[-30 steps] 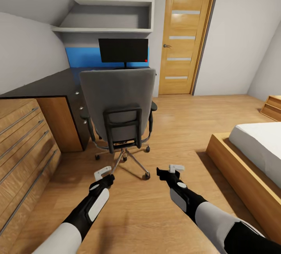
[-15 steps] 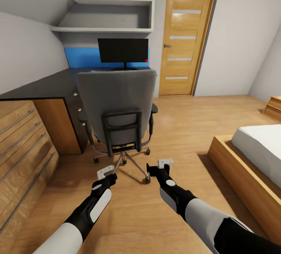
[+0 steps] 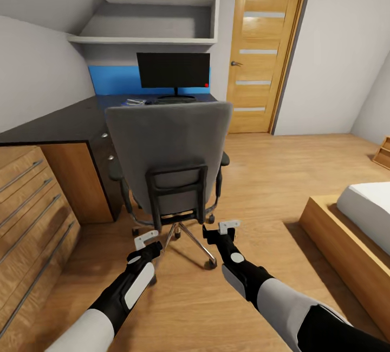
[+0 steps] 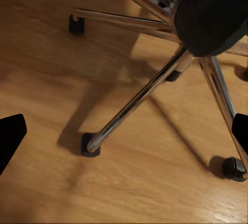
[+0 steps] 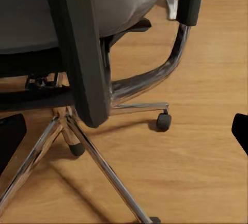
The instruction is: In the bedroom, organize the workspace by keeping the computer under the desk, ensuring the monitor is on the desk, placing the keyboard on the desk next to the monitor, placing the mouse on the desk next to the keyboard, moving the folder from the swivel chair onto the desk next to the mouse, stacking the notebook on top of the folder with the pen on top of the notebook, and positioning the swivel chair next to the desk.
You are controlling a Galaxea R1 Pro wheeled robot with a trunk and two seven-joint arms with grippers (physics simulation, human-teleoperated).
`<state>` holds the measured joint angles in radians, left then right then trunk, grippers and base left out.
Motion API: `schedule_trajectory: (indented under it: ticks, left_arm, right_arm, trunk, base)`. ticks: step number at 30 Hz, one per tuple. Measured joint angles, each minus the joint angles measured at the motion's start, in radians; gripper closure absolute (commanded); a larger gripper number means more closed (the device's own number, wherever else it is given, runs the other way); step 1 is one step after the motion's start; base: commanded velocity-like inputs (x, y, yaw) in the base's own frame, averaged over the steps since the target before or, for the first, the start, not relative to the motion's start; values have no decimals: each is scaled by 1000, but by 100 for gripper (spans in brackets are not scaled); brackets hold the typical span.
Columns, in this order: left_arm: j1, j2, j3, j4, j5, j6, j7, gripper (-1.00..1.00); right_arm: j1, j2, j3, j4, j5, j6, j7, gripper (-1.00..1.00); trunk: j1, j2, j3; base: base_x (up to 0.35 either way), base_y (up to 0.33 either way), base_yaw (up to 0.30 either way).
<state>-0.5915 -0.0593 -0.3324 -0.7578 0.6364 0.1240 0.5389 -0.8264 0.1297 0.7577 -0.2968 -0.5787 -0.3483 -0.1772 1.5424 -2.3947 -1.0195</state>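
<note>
The swivel chair (image 3: 168, 146) stands with its grey back toward me, in front of the black desk (image 3: 65, 119). The monitor (image 3: 173, 69) stands on the desk behind it. The chair back hides the seat, and the folder is out of view. Small pale items (image 3: 134, 102) lie on the desk left of the monitor, too small to tell apart. My left gripper (image 3: 146, 239) hangs open above the floor by the chrome base (image 4: 139, 100). My right gripper (image 3: 222, 229) is open too, close behind the chair's black back frame (image 5: 77, 53). Neither holds anything.
A light-wood dresser (image 3: 27, 206) runs along the left beside the desk. A bed (image 3: 357, 216) on a wooden frame stands at the right. A wooden door (image 3: 262, 54) is behind the desk's right end, and white shelves (image 3: 157, 16) hang above the monitor. Open floor lies between chair and bed.
The view has moved closer to the chair, which now looms larger. My right gripper has drawn in leftward toward the chair base. The left gripper has hardly moved.
</note>
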Motion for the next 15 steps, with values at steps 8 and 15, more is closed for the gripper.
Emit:
schedule_trajectory:
  ticks: [8,15]
  left_arm:
    - [0,0,0,1,2,0,0,-100]
    - [0,0,0,1,1,0,1,-100]
  right_arm:
    - [2,0,1,0,0,-2,5,-100]
    - [5,0,1,0,0,-3,6,-100]
  trunk:
    - [0,0,0]
    - [0,0,0]
  base:
    - [87,194,0]
    - [44,36,0]
